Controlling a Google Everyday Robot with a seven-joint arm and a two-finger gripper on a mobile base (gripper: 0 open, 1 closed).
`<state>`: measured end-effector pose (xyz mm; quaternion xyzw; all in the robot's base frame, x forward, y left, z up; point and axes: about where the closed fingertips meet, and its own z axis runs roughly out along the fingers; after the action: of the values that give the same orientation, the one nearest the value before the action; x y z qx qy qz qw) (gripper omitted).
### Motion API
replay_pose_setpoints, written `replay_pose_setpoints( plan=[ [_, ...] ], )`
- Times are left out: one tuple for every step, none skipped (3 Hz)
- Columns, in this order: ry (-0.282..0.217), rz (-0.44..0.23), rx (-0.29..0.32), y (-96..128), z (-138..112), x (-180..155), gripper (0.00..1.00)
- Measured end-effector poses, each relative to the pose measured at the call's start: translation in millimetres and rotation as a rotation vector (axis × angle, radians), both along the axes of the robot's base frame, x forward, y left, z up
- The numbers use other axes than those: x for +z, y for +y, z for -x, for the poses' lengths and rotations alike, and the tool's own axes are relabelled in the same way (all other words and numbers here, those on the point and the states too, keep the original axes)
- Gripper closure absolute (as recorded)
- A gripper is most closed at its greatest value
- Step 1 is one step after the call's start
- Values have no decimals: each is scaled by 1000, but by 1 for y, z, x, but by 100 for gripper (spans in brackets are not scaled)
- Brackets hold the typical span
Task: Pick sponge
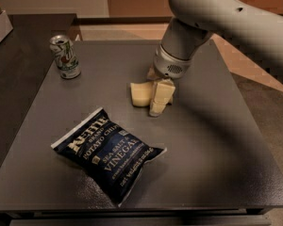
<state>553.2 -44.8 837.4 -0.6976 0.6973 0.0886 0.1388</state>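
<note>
Tool (pixel 155 99) stands against the pale yellow sponge (pixel 140 94), which lies flat near the middle of the dark surface (pixel 217 140). Whether the tool is clenched on the foam or released cannot be told. The step in hand looks like the grasp itself; the next move calls for a sure hold, then a straight lift. Nearby lies a bag (pixel 108 154) reading "Kettle Brand Potato Chips, Sea Salt & Vinegar". A can (pixel 65 56) stands well apart, its label unreadable.

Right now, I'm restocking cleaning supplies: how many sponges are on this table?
1. The sponge lies right of the can, beyond the chip bag, with the gripper down at its right edge, partly covering it. No other sponge shows.
</note>
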Motion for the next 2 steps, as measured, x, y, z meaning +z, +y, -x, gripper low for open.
replay_pose_setpoints(
  plan=[
    [6,7,7,0,0,0,48],
    [-3,-3,4,-2,-3,8,71]
  ],
)
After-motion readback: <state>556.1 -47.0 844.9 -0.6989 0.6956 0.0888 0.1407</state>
